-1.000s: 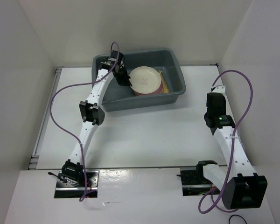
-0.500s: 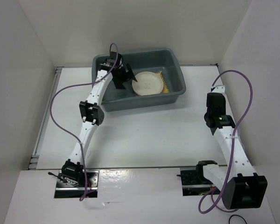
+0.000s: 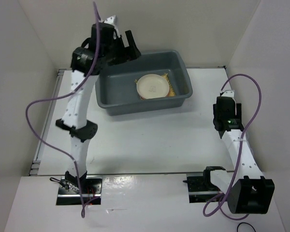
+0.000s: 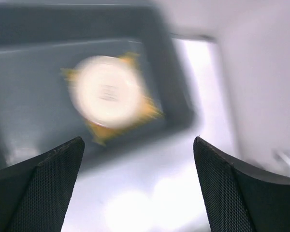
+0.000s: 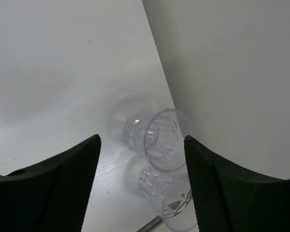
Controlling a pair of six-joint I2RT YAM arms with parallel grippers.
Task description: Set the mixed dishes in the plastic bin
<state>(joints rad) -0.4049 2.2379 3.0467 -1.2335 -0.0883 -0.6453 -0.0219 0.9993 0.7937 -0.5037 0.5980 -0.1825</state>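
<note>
Left claw [image 4: 137, 145], open and empty, has risen above the bin [image 3: 180, 62], leaving the cream plate [image 3: 152, 86] on the mat [image 3: 170, 88] inside, so that placement looks done; right claw [image 5: 141, 140] spreads open over two glasses [image 5: 162, 145].

Your left arm [image 3: 77, 102] and right arm [image 3: 239, 149]: white link shells, black joint housings. Purple cable [image 3: 259, 96] loops off each. Green light [image 3: 227, 122] on right forearm. Finger pads [image 4: 43, 193]: black, cross-hatched texture.

The plate [image 3: 152, 86] is cream-white, the placemat [image 4: 97, 130] yellow woven, the bin [image 3: 135, 104] gray-blue.
</note>
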